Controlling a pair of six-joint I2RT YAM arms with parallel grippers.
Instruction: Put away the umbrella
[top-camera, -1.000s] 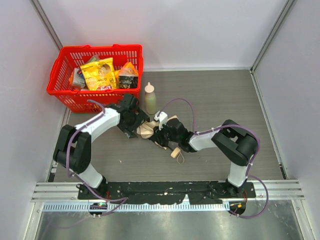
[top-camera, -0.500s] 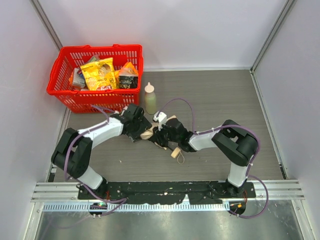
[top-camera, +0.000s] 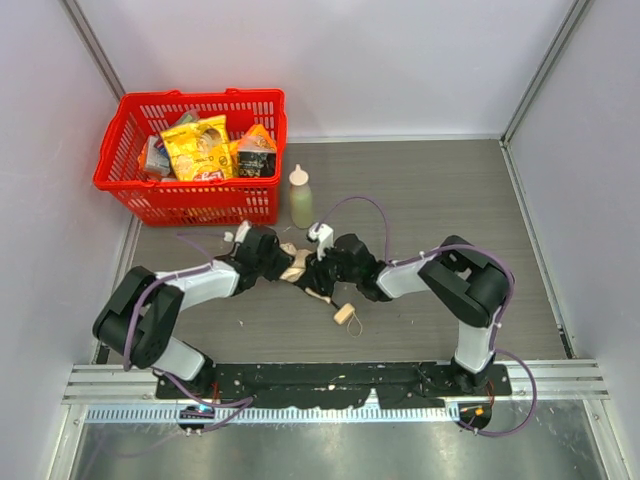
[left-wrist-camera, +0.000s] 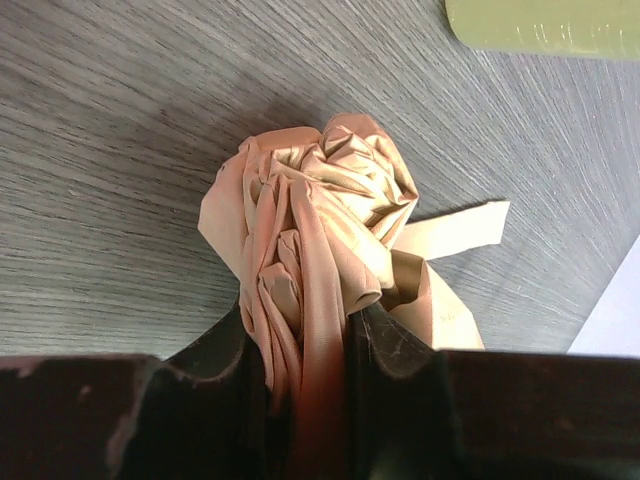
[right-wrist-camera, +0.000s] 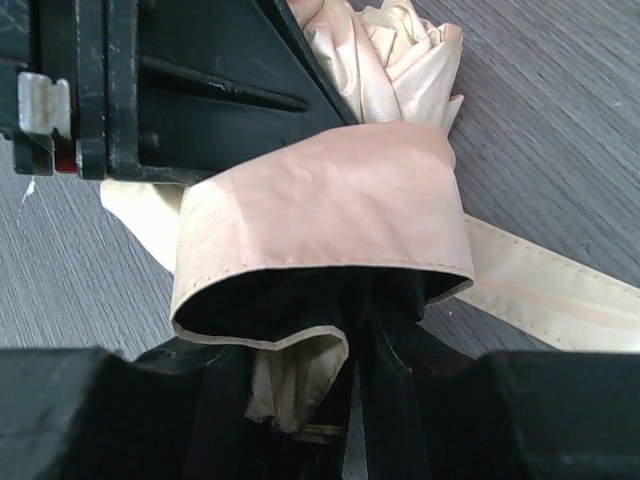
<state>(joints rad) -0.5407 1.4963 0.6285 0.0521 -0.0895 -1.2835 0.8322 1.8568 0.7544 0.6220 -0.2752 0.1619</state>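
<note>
**Location.** The umbrella (top-camera: 300, 266) lies on the bench (top-camera: 450, 200) just in front of the squeeze bottle (top-camera: 300, 197), not touching it. Its knob handle (top-camera: 343, 314) trails on the side away from the bottle. The canopy is gathered but loose.

**Claws.** Your left claw (left-wrist-camera: 305, 335) is narrow and pinches a bunched ridge of canopy. Folds bulge out past its fingertips towards the bottle. Your right claw (right-wrist-camera: 350, 345) is part-closed on the umbrella from the opposite side. Fabric hangs between its fingers and a broad band of cloth drapes across them. The two claws sit almost against each other.

**Strap.** The closure strap (right-wrist-camera: 560, 290) lies flat on the bench beside the bundle, unfastened.

**Assessment.** The step in hand appears to be tightening the canopy into a neat roll so that the strap can go round it.

**Recommendations.**
- Treat your left pinch as the anchor: keep it firm and keep it still.
- Do the rolling with your right claw, keeping the cloth taut and low on the bench.
- Do not drag the bundle towards the bottle, which stands close enough to be knocked over.
- The fabric looks thin and slippery, so expect it to creep out of a light pinch.
- Separate the claws before you reach for the strap end, as they are crowded.
</note>
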